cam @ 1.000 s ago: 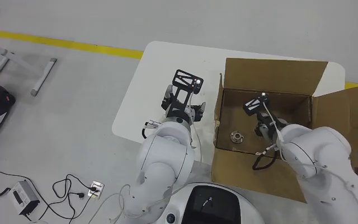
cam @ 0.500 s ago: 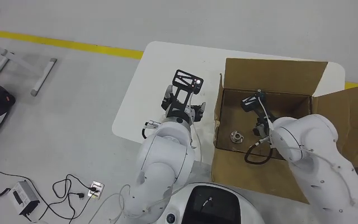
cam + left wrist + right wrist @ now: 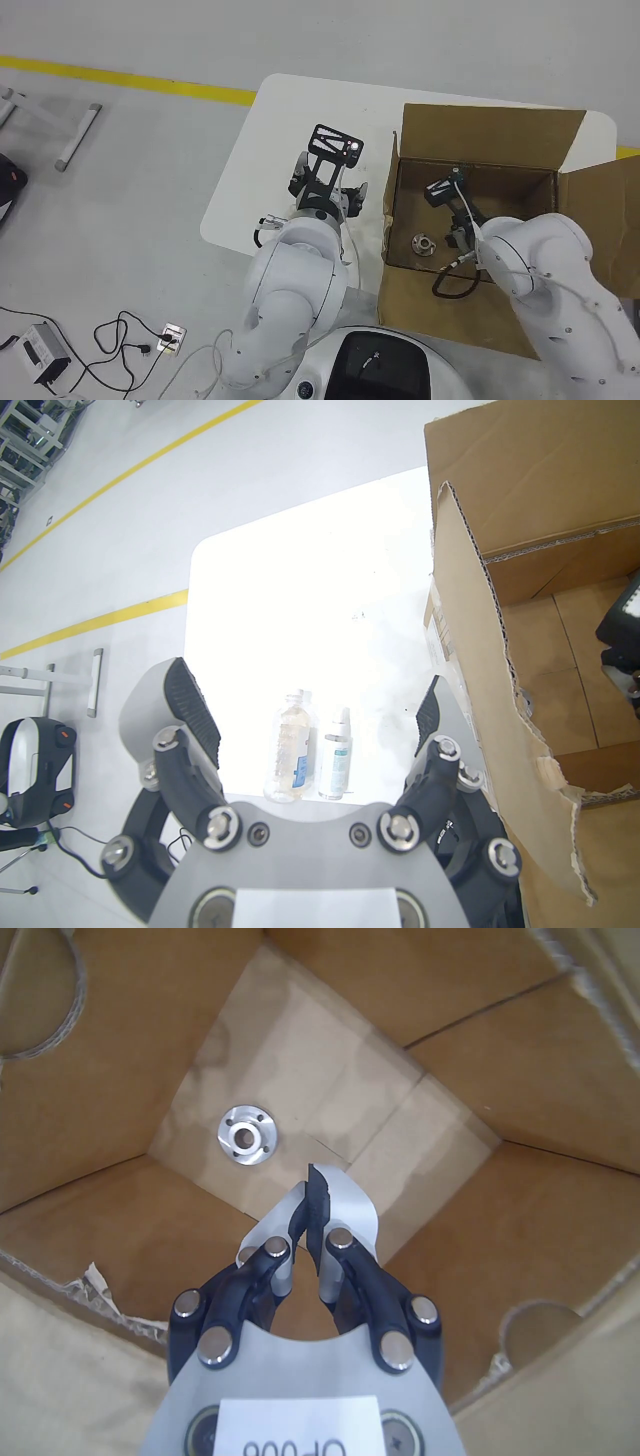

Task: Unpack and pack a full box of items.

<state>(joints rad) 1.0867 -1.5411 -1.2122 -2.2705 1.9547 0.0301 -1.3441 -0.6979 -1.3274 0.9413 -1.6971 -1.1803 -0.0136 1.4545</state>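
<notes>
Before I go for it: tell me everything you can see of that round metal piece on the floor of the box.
The metal flange is a small round disc of bright, silvery, machined-looking metal. It has a raised hub around a centre bore and several small holes spaced round its rim. It lies flat, bore up, on the floor of the cardboard box, close to a corner. Only the floor touches it. The right gripper, shut and empty, hangs inside the box beside it, clearly apart.

A lab or test hall is indicated: a smooth grey floor [image 3: 150, 35] is marked with a yellow line [image 3: 120, 79], loose cables [image 3: 112, 338] and a socket [image 3: 172, 336] are left on it, and metal racks [image 3: 27, 427] are seen far off
</notes>
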